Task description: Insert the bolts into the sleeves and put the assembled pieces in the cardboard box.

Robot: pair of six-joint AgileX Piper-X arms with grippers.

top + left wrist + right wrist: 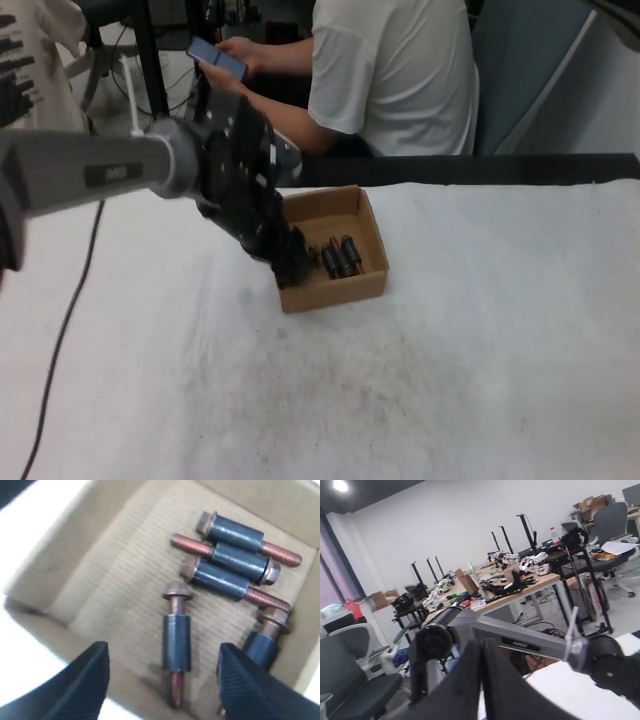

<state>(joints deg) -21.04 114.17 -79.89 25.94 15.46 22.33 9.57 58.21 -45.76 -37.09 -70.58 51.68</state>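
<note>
The cardboard box stands near the middle of the bench. Several assembled pieces, copper bolts in dark sleeves, lie on its floor. My left gripper hangs over the box's near left corner. In the left wrist view this gripper is open, its fingers wide apart. One assembled piece lies on the box floor between them, untouched. Three more pieces lie side by side farther in, and another lies beside the other finger. My right gripper is shut with nothing in it, pointing out at the room.
A white cloth covers the bench, with free room all around the box. A black cable trails across the left side. A dark bar runs along the bench's far edge.
</note>
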